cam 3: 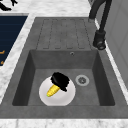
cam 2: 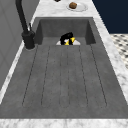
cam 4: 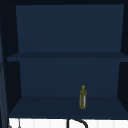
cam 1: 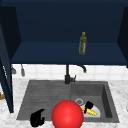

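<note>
My right hand (cam 1: 88,104) is low in the sink basin, its fingers curled round one end of a yellow corn cob (cam 1: 90,111). The cob lies over a white plate (cam 3: 62,98) on the basin floor. The same hand (cam 3: 60,80) and cob (cam 3: 53,90) show in the right side view, and again as a hand (cam 2: 66,38) at the far end in the left side view. My left hand (cam 1: 37,118) hangs with relaxed fingers above the front left corner of the drainboard, holding nothing. A big red ball (cam 1: 67,114) sits at the front between the hands.
A black faucet (cam 1: 67,75) stands behind the sink, and the drain (cam 3: 82,80) lies beside the plate. An olive bottle (cam 1: 83,43) stands on the blue cabinet shelf (cam 1: 50,56) above. A small plate with a brown lump (cam 2: 73,5) rests on the counter beyond the basin.
</note>
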`<state>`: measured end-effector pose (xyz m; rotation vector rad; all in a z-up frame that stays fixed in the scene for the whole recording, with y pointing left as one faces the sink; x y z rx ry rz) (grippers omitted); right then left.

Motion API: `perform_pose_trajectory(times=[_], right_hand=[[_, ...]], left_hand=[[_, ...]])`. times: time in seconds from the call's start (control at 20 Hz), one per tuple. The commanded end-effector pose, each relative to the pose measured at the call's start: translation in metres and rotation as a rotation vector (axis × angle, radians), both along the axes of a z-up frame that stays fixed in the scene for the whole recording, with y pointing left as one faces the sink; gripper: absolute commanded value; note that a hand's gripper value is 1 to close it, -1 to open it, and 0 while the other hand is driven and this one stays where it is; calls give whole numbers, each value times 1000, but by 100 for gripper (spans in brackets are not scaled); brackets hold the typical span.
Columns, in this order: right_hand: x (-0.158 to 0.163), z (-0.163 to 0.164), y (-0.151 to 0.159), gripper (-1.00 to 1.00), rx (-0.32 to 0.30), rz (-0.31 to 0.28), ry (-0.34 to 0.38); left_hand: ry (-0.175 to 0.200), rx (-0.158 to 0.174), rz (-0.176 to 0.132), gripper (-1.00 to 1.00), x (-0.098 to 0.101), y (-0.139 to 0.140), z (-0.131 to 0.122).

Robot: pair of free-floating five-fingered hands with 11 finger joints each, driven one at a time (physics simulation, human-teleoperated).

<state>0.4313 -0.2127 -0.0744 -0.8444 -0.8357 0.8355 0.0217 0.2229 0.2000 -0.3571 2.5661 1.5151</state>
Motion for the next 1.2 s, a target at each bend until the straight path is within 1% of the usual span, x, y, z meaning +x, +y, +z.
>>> perform_pose_trajectory(times=[0.0, 0.1, 0.25, 0.35, 0.4, 0.45, 0.5, 0.6, 0.95, 1.15], right_hand=[[8, 13, 9, 100, -104, -1, 8], [2, 22, 4, 100, -125, -2, 0], [1, 31, 6, 100, -150, -3, 11], [-1, 42, 3, 100, -146, 1, 3], [-3, 49, -2, 100, -139, -1, -1], [-1, 54, 0, 100, -126, 12, 9], [-7, 60, -4, 100, -117, 13, 0], [-8, 71, -5, 100, -119, 1, 1], [-12, 108, -18, 100, -159, -4, -1], [-26, 127, -28, 100, -181, 2, 0]], left_hand=[[0, 0, 0, 0, 0, 0, 0], [0, 0, 0, 0, 0, 0, 0], [0, 0, 0, 0, 0, 0, 0], [0, 0, 0, 0, 0, 0, 0], [0, 0, 0, 0, 0, 0, 0], [0, 0, 0, 0, 0, 0, 0], [0, 0, 0, 0, 0, 0, 0], [0, 0, 0, 0, 0, 0, 0], [0, 0, 0, 0, 0, 0, 0], [0, 0, 0, 0, 0, 0, 0]])
